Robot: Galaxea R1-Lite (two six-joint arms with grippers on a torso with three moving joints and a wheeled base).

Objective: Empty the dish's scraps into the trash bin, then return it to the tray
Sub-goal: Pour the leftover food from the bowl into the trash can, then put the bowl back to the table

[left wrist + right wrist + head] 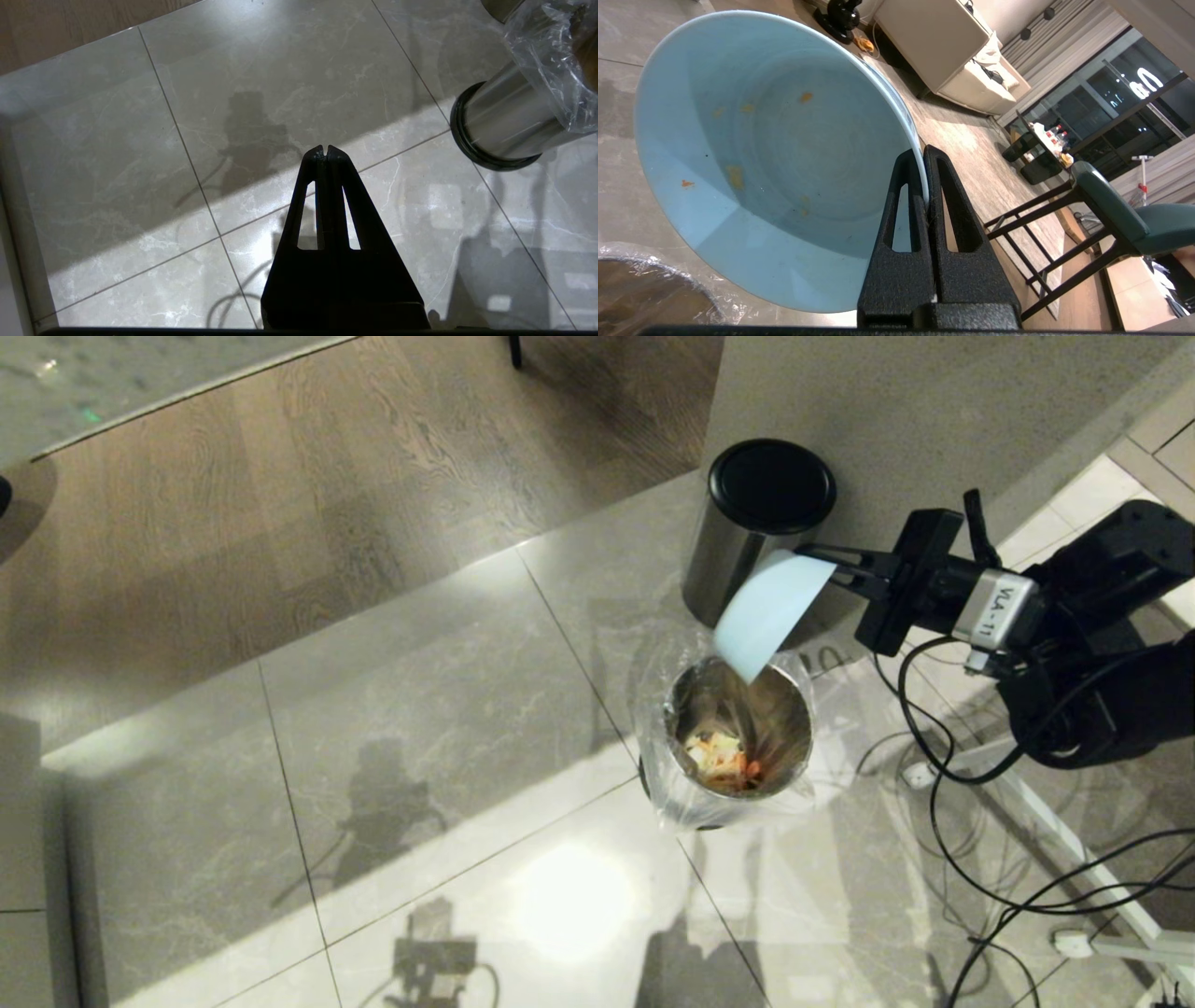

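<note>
Above the trash bin [738, 747]: light-blue dish [770, 611] tipped steeply on edge, lower rim just over the bin's bag-lined mouth, pinched at its upper rim by the right gripper [836, 565]. Inside the bin, at the bottom: the scraps [724, 758], pale sticks and orange bits. Only small smears left in the dish. Beside the bin, over bare tile: left gripper [325, 150], fingers pressed together, holding nothing. Behind the bin, black-lidded steel bin [761, 518].

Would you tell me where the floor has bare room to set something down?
Bare tiles stretch from the trash bin toward the wooden floor on the robot's left. Crowded: cables on its right, and the black-lidded bin just behind, where the right gripper tilts the dish.
</note>
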